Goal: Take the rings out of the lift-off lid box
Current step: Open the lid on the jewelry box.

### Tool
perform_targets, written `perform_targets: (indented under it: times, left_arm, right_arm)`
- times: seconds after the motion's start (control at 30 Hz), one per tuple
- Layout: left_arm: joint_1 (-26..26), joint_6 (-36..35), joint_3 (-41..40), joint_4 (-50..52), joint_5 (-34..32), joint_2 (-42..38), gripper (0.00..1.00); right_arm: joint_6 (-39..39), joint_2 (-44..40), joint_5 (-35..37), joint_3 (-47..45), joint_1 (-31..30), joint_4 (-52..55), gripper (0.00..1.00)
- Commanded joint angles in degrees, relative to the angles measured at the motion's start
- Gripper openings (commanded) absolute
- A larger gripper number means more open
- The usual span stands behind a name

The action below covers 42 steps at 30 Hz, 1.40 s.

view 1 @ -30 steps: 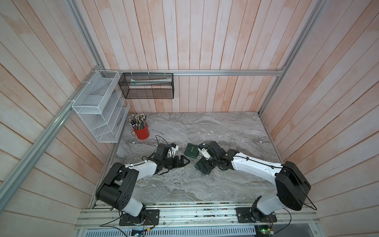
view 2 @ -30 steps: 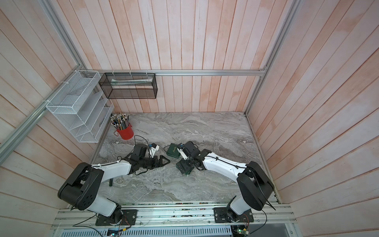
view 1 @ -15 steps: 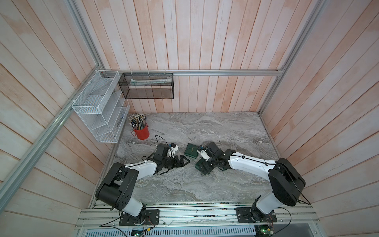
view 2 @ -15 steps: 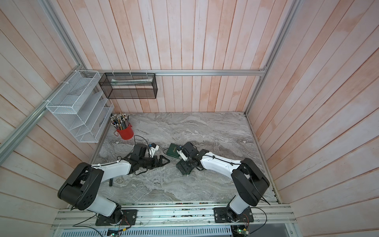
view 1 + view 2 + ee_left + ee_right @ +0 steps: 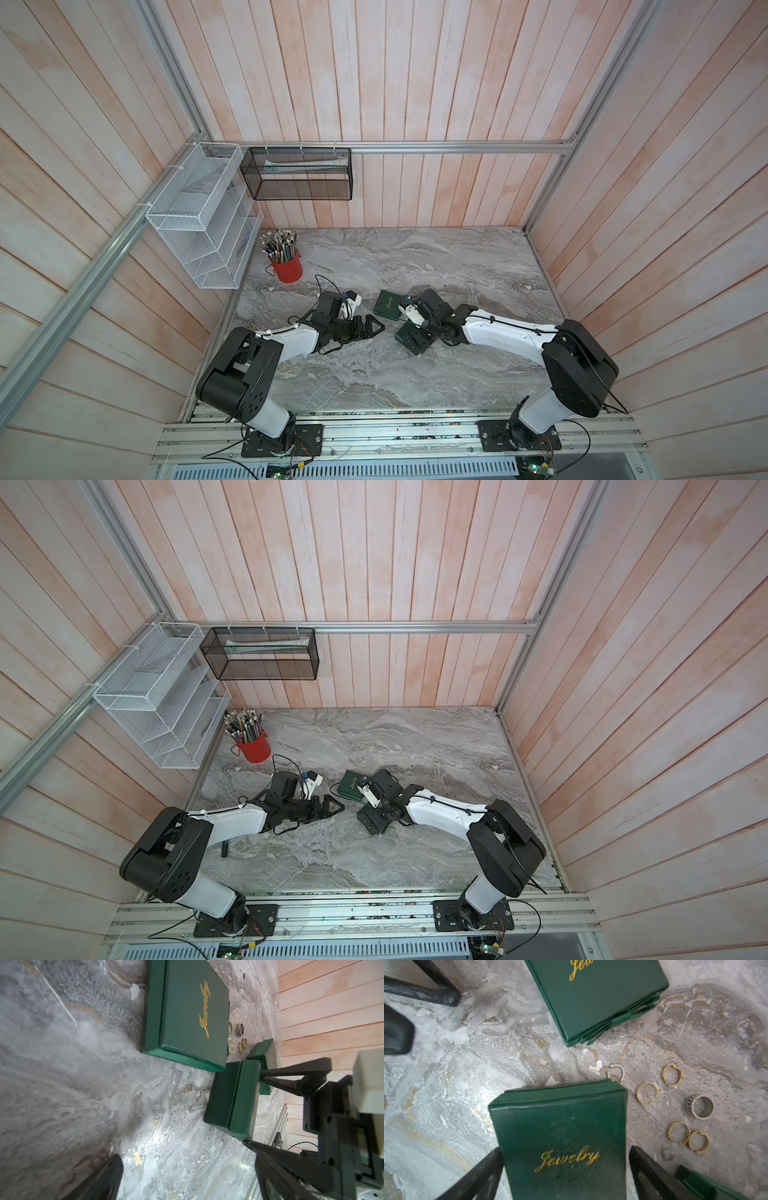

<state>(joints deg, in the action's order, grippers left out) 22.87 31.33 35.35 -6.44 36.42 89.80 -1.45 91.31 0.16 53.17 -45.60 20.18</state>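
Note:
Several small gold and silver rings [image 5: 671, 1075] lie loose on the marble table [image 5: 446, 1084], beside a small green box lettered Jewelry [image 5: 560, 1126] with its lid on. My right gripper [image 5: 566, 1149] stands open astride that box, a finger at each side, with a sliver of gap on the rings' side. A larger flat green Jewelry box [image 5: 596, 997] with a bow lies just beyond. I cannot tell which is the lift-off lid box. In both top views the right gripper [image 5: 415, 336] hangs over the small box. My left gripper [image 5: 180, 1150] is open and empty, low over bare marble.
A third green box piece [image 5: 695, 1184] lies next to the rings. A red cup of pencils [image 5: 286, 266] stands at the back left. A white wire rack [image 5: 203, 216] and a black mesh basket [image 5: 297, 174] hang on the wooden walls.
The right arm has shifted slightly toward the left over the small box. The left arm has not moved.

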Motion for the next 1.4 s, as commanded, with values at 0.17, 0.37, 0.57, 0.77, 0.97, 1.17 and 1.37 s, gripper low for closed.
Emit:
perform_targets:
  times: [0.17, 0.37, 0.57, 0.77, 0.97, 1.17, 1.37]
  left_arm:
    - [-0.3, 0.2, 0.0, -1.0, 0.1, 1.2, 1.00]
    - [-0.3, 0.3, 0.0, -1.4, 0.2, 1.2, 1.00]
    - [-0.3, 0.7, 0.3, -2.4, 0.7, 1.7, 1.00]
    - [-0.3, 1.0, 0.3, -3.0, 1.0, 1.4, 1.00]
    - [-0.3, 0.9, 0.6, -3.1, 1.1, 1.3, 1.00]
    - [-0.3, 1.0, 0.6, -3.7, 1.3, 1.6, 1.00]
    - [-0.4, 1.5, 0.7, -4.8, 1.9, 1.9, 1.00]
  right_arm:
    - [1.4, 0.4, -0.1, -0.5, 0.3, -1.2, 0.90]
    - [1.0, -3.1, 1.8, -1.8, 0.3, -2.9, 0.82]
    - [-1.0, -6.1, -1.0, -2.7, 0.5, -4.4, 0.82]
    - [-2.0, -8.0, -2.0, -4.0, 1.4, -5.2, 0.82]
    - [-2.2, -6.1, -1.4, -1.0, 1.3, -1.0, 0.82]
    - [-6.3, -10.6, -2.7, -8.1, 1.2, -10.2, 0.80]
    - [-8.4, -11.3, -2.4, -7.2, 0.4, -9.6, 0.79]
